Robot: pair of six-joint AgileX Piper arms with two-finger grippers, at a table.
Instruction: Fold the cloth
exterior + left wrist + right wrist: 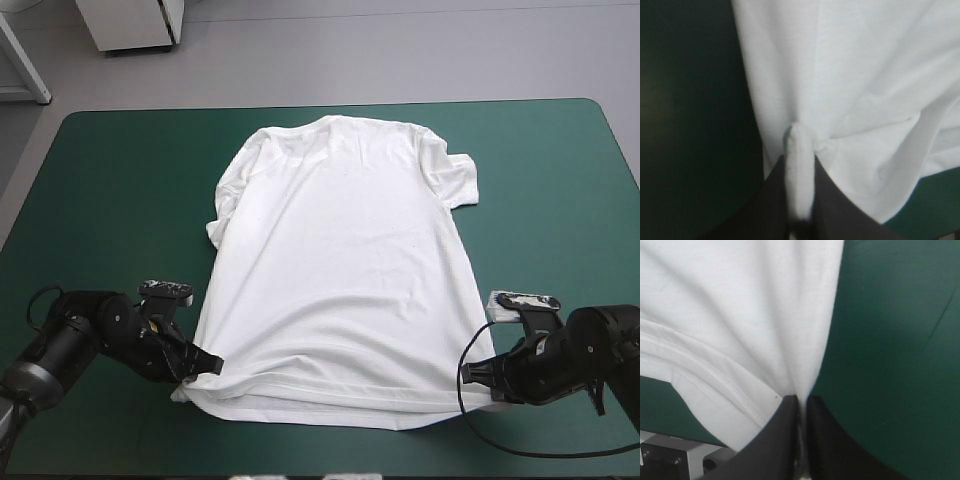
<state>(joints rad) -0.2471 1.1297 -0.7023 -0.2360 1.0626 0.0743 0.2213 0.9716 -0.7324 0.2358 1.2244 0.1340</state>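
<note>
1. The white T-shirt (pixel 340 270) lies spread flat in the middle of the tabletop (pixel 100 200), which has a teal-green cover. Its collar points to the far edge and its hem to the near edge.
2. The right sleeve (pixel 458 180) sticks out flat on the cover. The left sleeve (pixel 225 205) is bunched against the body of the T-shirt.
3. Along the hem the cloth is a little wrinkled, and a second layer shows just under the edge.
4. The left end effector (pixel 205 365) is low at the near left corner of the T-shirt. Its black fingers are almost closed and they grip the T-shirt. In the left wrist view a narrow ridge of white cloth stands up between them.
5. The right end effector (pixel 480 372) is low at the near right corner. Its black fingers are also almost closed, with the side edge of the T-shirt pinched in the thin gap between them. In the right wrist view creases run out from this grip across the cloth.
6. The two end effectors are well apart, with the whole hem between them.
7. The rest of the T-shirt rests on the cover, and the cover shows on all sides of it.
</note>
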